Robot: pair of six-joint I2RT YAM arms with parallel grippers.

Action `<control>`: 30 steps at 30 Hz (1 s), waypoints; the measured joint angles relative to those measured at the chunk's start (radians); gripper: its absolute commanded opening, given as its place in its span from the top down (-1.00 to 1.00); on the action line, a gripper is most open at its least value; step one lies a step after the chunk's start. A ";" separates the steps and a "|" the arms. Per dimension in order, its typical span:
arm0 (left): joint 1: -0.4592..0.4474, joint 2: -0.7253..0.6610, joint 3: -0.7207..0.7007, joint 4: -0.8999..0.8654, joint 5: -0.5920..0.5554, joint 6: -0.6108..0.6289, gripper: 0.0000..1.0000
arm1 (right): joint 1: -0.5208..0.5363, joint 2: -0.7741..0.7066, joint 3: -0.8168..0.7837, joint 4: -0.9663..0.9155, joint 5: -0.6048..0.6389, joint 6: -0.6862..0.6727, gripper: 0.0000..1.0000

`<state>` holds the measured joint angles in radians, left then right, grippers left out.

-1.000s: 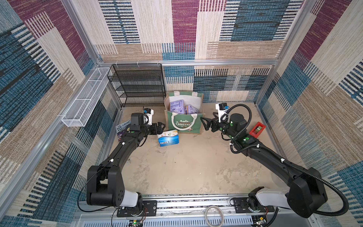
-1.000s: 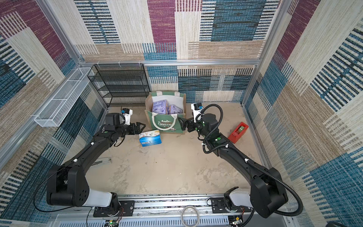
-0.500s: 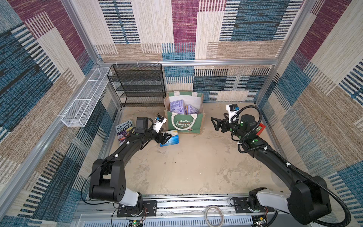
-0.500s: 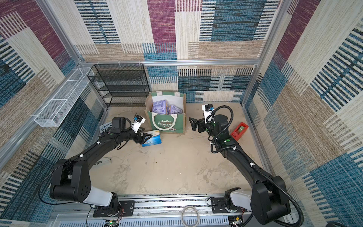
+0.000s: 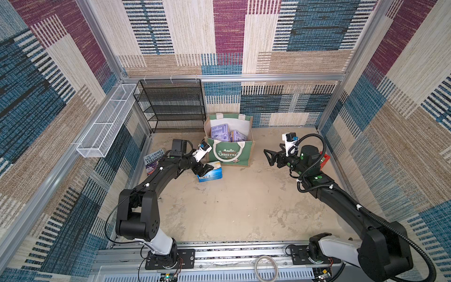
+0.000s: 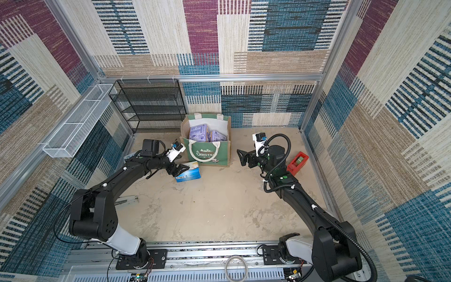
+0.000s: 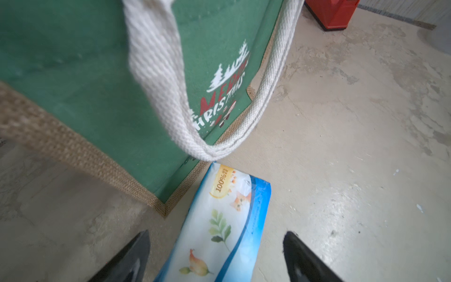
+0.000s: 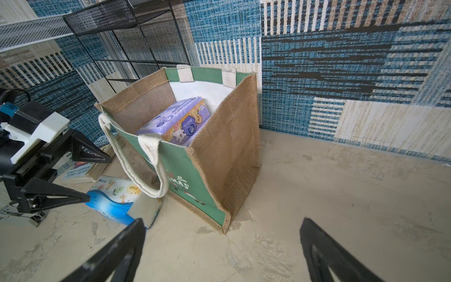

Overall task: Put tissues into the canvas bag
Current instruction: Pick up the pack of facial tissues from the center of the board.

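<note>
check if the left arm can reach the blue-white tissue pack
Probably yes: the left gripper is open, the blue-white tissue pack lies between its jaws, and the bag handle hangs past its far end.

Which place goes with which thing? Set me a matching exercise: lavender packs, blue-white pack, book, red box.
1 lavender packs
2 blue-white pack
3 book
4 red box

A floor, at the bag's front
B floor, beside the right arm
C inside the bag
D floor, beside the left arm

Pairs: 1-C, 2-A, 3-D, 4-B.
</note>
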<state>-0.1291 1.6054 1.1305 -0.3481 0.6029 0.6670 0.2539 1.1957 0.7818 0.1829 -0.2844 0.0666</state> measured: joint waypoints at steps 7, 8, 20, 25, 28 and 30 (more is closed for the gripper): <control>-0.008 0.032 0.013 -0.052 -0.014 0.069 -0.73 | -0.019 -0.006 -0.022 -0.002 -0.001 -0.016 -0.99; -0.010 0.044 0.025 -0.057 -0.018 0.073 -0.73 | -0.021 -0.008 -0.022 -0.001 -0.001 -0.018 -0.99; -0.028 0.110 0.038 -0.076 -0.079 0.146 -0.69 | -0.027 -0.012 -0.023 -0.002 -0.001 -0.019 -0.99; -0.030 0.118 0.027 -0.076 -0.110 0.159 -0.65 | -0.031 0.003 -0.023 -0.002 -0.002 -0.023 -0.99; -0.032 0.120 0.018 -0.074 -0.130 0.166 -0.59 | -0.031 0.010 -0.023 -0.002 -0.002 -0.027 -0.99; -0.033 0.128 0.017 -0.074 -0.137 0.166 -0.53 | -0.031 0.013 -0.023 -0.002 -0.002 -0.027 -0.99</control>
<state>-0.1619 1.7336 1.1477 -0.4221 0.4660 0.8333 0.2230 1.2091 0.7586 0.1814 -0.2859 0.0399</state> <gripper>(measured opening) 0.791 0.993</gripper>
